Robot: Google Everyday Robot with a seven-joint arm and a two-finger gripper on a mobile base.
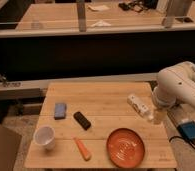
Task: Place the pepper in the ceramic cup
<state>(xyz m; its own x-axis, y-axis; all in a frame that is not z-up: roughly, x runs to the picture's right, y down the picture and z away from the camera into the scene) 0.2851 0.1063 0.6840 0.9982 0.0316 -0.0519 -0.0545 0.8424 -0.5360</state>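
Note:
The pepper, small, orange-red and tapered, lies on the wooden table near its front edge. The white ceramic cup stands upright to the pepper's left, near the front left corner, a short gap away. My gripper hangs from the white arm over the table's right edge, far to the right of the pepper and the cup, with nothing seen in it.
A round orange plate sits at the front right. A black oblong object and a blue sponge-like block lie mid-left. A white object lies by the gripper. A light wooden desk runs behind the table.

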